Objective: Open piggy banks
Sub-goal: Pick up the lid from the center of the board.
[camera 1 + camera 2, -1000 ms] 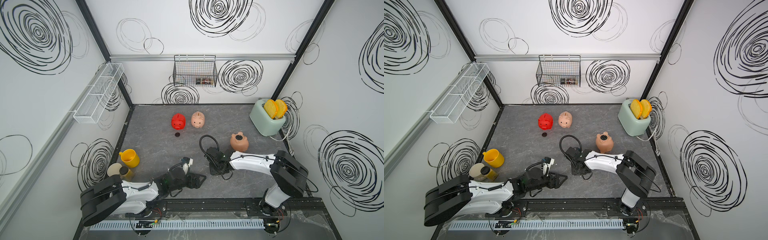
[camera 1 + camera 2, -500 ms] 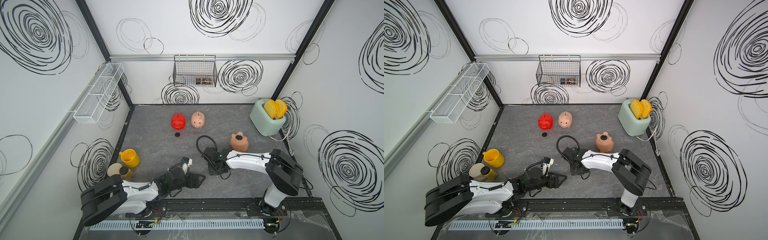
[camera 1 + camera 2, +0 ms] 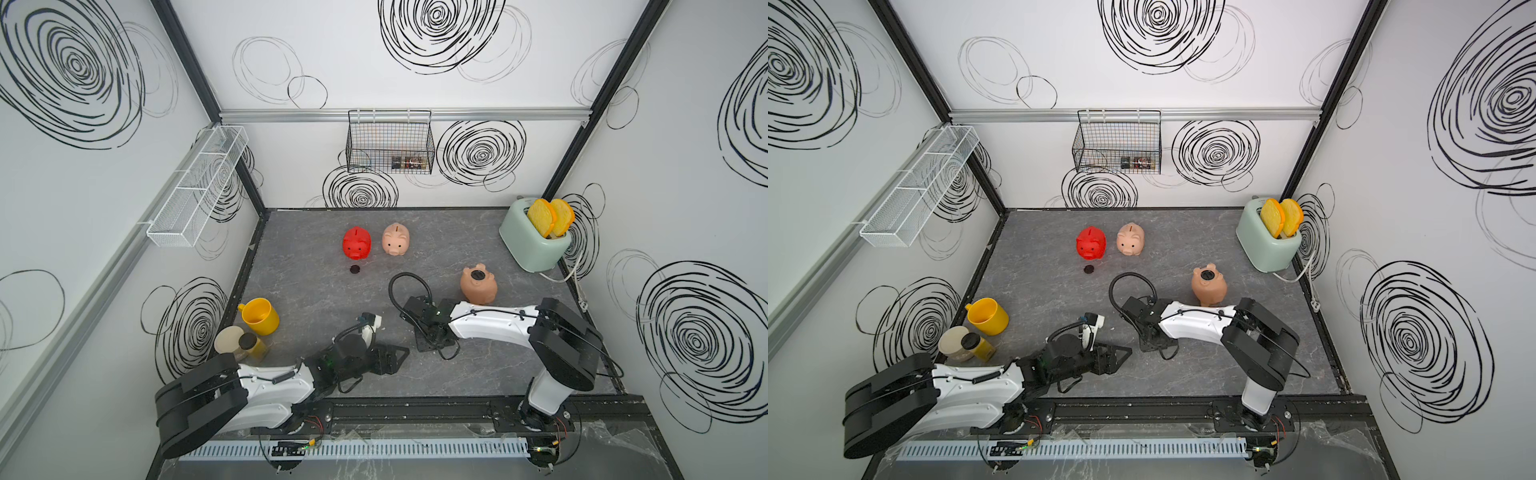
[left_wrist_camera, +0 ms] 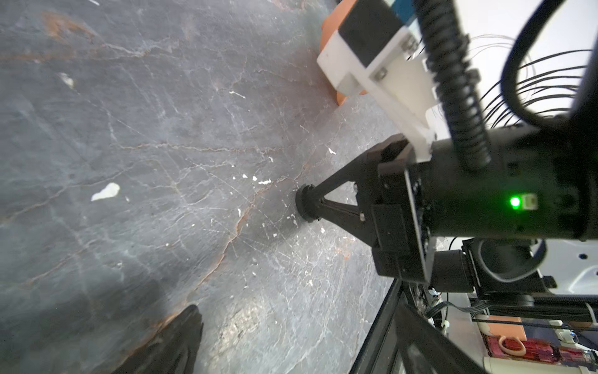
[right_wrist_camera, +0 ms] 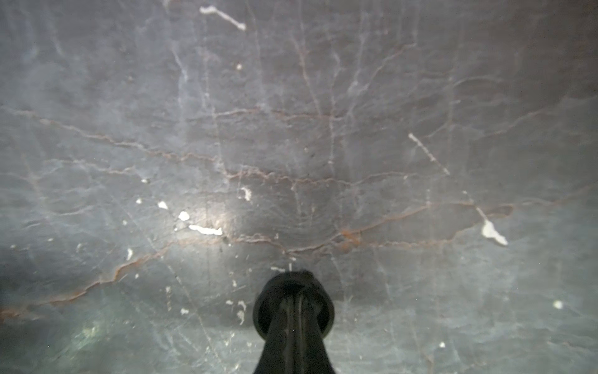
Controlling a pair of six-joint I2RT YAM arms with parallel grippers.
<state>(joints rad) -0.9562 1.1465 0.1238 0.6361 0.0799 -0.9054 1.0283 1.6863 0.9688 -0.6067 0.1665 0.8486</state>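
Near edge, your side: your left gripper sits low over the desk with its jaws spread and nothing between them. The left wrist view shows both dark fingers. Just beside it, your right gripper points down at the desk with its jaws pressed together, pinching a small round black plug. The right wrist view confirms the pinch. The plug is down at the desk surface, but you cannot tell whether it touches. Toward your left wall stands a yellow mug. Just past your right forearm, the peach-tan piggy bank lies belly side up. The dark round spot on its belly could be a plug or a bare hole; you cannot tell which. Mid-desk, a loose plug lies flat just in front of the red piggy bank. That one stands upright with its snout toward you. The pale pink piggy bank stands upright just beside it on its right, slot on top. Far right corner: a mint toaster with two slices up. Back wall: a wire basket.
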